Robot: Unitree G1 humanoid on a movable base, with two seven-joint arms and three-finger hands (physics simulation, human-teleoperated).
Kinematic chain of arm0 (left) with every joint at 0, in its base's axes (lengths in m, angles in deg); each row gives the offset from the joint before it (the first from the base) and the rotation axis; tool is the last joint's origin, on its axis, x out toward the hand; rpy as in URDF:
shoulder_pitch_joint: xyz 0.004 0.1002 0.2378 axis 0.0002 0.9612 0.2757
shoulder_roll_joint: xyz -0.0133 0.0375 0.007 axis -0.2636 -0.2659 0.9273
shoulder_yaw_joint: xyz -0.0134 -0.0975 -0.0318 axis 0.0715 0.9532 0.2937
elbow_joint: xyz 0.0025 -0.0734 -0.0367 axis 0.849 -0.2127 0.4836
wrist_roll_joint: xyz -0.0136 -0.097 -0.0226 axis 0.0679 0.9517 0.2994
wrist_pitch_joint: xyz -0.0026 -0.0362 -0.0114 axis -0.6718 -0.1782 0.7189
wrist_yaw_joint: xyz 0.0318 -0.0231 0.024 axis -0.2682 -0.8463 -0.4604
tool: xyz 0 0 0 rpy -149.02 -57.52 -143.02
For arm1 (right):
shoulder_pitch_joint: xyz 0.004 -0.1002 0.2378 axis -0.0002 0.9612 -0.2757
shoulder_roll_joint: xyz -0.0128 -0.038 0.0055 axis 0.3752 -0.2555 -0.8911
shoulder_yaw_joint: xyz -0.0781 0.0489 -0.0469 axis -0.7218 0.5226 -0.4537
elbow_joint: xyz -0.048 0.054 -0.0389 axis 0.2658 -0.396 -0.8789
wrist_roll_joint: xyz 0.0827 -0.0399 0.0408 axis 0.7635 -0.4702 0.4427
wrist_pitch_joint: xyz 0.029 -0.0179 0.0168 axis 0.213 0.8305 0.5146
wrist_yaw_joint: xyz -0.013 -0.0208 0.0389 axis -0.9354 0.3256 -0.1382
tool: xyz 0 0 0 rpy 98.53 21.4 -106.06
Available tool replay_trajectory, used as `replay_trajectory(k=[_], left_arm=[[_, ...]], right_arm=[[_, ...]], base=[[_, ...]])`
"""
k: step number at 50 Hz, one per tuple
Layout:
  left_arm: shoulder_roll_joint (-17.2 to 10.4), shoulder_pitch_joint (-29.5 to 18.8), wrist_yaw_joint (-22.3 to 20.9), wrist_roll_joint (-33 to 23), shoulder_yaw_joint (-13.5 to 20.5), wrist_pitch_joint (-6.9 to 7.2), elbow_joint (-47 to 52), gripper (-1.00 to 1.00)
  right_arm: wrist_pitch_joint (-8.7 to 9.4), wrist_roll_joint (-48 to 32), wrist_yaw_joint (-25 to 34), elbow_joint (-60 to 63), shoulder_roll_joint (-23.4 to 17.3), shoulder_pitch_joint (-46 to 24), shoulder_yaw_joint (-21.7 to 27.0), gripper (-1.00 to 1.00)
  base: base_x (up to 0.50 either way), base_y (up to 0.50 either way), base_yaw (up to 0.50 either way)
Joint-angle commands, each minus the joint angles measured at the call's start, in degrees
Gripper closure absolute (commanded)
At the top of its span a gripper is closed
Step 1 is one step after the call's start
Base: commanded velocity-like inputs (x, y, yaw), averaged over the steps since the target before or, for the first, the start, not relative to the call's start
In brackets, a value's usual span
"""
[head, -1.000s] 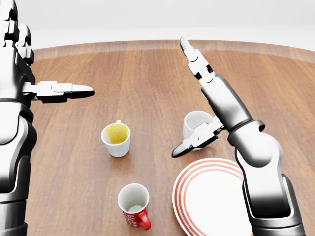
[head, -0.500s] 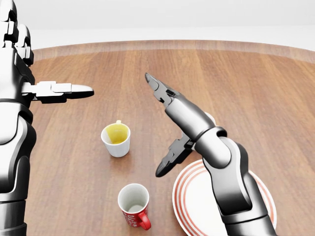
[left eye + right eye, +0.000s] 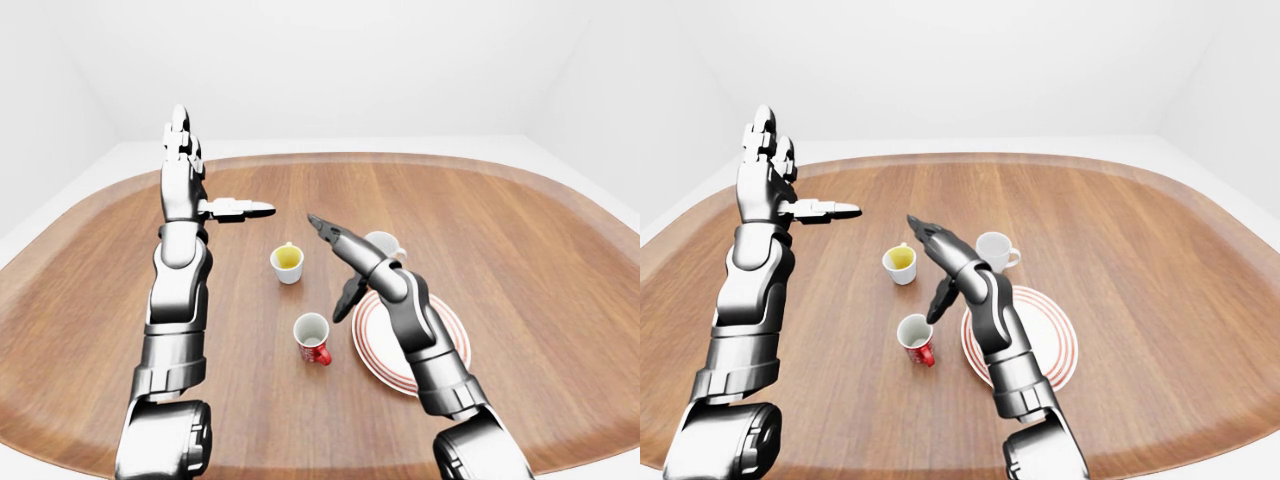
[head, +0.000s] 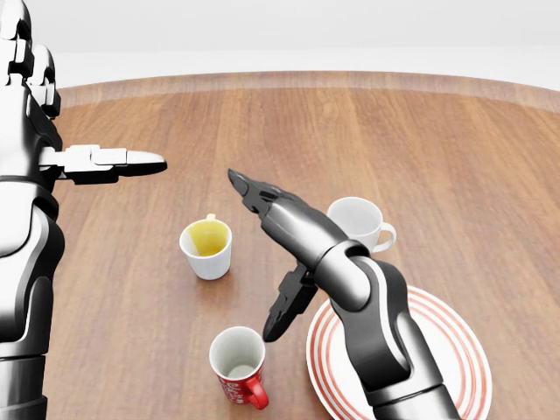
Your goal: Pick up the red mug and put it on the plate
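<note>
Hovering open-fingered above the red mug (image 4: 239, 366) beside the plate (image 4: 455, 350), the right hand (image 4: 280, 254) grips nothing.

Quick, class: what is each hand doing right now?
Left hand: open, holding nothing.
Right hand: open, empty, above the red mug.

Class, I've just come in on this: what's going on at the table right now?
The robot's right hand, fingers open, hangs over the wooden table just above the red mug, holding nothing. The mug stands upright, ungrasped, left of the red-striped plate in the head view. A yellow-lined cup and a white cup stand beyond. The left hand is raised, open.
</note>
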Motion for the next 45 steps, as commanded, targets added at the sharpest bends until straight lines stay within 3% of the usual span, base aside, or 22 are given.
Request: replay_trajectory(k=[1, 45], left_arm=[[0.1, 0.3, -0.1, 0.1, 0.1, 0.0, 0.0, -1.0], [-0.7, 0.9, 0.1, 1.7, 0.8, 0.0, -1.4, -1.0]], right_arm=[[0.0, -3.5, 1.1, -1.9, 1.6, 0.4, -1.4, -1.0], [0.0, -6.1, -5.7, -21.7, 6.8, 1.0, -4.1, -1.0]], base=[[0.0, 0.0, 0.0], [0.0, 0.0, 0.0]])
